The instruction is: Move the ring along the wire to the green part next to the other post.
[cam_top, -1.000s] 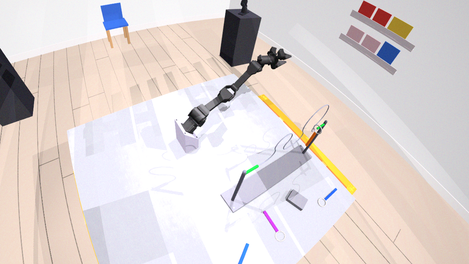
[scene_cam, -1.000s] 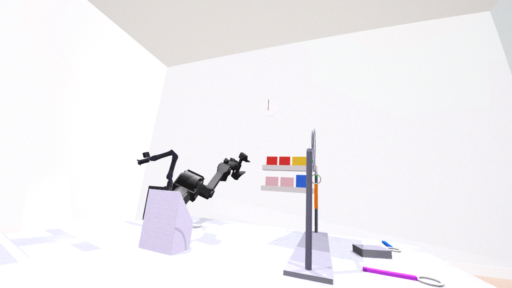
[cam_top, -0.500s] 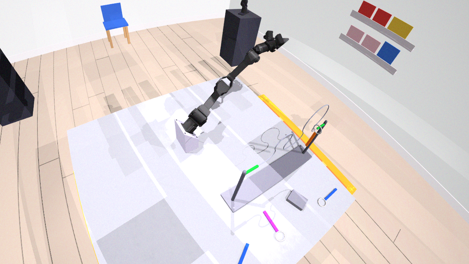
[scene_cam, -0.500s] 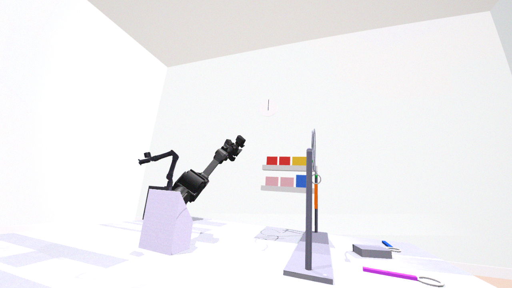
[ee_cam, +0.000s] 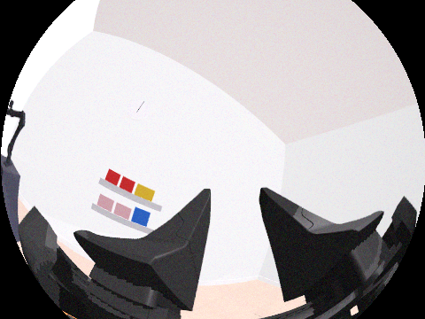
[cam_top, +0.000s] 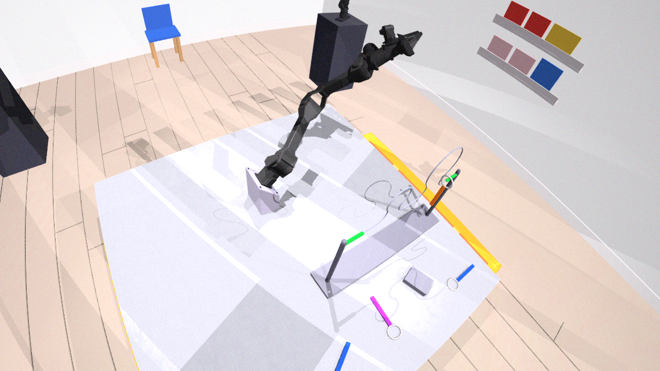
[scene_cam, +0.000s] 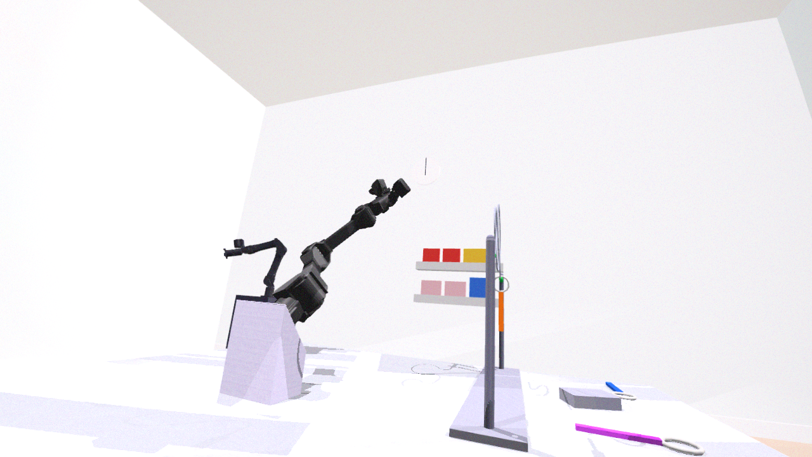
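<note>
The ring (cam_top: pixel 441 183) (scene_cam: pixel 509 284) hangs around the green wire part at the far post (cam_top: pixel 429 212) (scene_cam: pixel 501 352). Its orange handle (cam_top: pixel 437 195) (scene_cam: pixel 501 311) points down beside that post. The other green part (cam_top: pixel 354 238) joins the near post (cam_top: pixel 335 260) (scene_cam: pixel 489 341). The thin grey wire loops up and down between the green parts. My gripper (cam_top: pixel 421 33) (scene_cam: pixel 405 187) (ee_cam: pixel 235 194) is raised high, far from the ring and wire. Its fingers are partly open, with nothing between them in the wrist view.
A grey base plate (cam_top: pixel 378 249) carries the posts. Beside it lie a grey block (cam_top: pixel 417 280) (scene_cam: pixel 590 400), a magenta-handled ring tool (cam_top: pixel 380 310) (scene_cam: pixel 618 434) and a blue-handled one (cam_top: pixel 466 272). Another blue bar (cam_top: pixel 342 356) lies at the front. A yellow strip (cam_top: pixel 479 252) runs along the table's far edge.
</note>
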Tool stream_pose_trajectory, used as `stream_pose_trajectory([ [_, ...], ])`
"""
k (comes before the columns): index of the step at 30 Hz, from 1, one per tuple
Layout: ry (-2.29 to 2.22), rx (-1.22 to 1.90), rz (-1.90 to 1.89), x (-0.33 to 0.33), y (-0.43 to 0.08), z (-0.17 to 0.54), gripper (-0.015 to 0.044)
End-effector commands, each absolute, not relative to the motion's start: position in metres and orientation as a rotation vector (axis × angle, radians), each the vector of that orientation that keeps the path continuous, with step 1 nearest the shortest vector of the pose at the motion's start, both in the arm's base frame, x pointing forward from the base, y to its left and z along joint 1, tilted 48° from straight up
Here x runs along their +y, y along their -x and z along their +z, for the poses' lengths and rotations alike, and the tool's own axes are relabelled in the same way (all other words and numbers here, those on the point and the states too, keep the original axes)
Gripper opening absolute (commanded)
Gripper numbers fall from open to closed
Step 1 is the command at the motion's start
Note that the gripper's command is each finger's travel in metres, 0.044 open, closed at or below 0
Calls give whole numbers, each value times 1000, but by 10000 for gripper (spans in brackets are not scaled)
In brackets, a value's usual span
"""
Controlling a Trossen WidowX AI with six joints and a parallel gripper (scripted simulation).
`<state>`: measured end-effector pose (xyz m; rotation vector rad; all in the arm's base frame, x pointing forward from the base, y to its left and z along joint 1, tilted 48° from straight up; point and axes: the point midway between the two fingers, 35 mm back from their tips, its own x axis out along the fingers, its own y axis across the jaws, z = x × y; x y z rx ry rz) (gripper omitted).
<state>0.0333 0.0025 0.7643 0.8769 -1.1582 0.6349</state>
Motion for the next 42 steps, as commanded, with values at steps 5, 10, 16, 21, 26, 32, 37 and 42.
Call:
stream_pose_trajectory([
  [5,-1140,-1022,525,-27,-136,738,160],
  [10,-1257,-909,449,-20,-196,713,160],
  [16,-1344,-773,360,8,-257,680,160],
  [21,-1379,-644,286,47,-299,646,160],
  [26,-1376,-507,218,97,-328,608,160],
  [32,-1325,-345,150,165,-345,558,160],
  [37,-1245,-222,108,225,-342,513,160],
  [42,-1135,-115,80,283,-323,468,160],
])
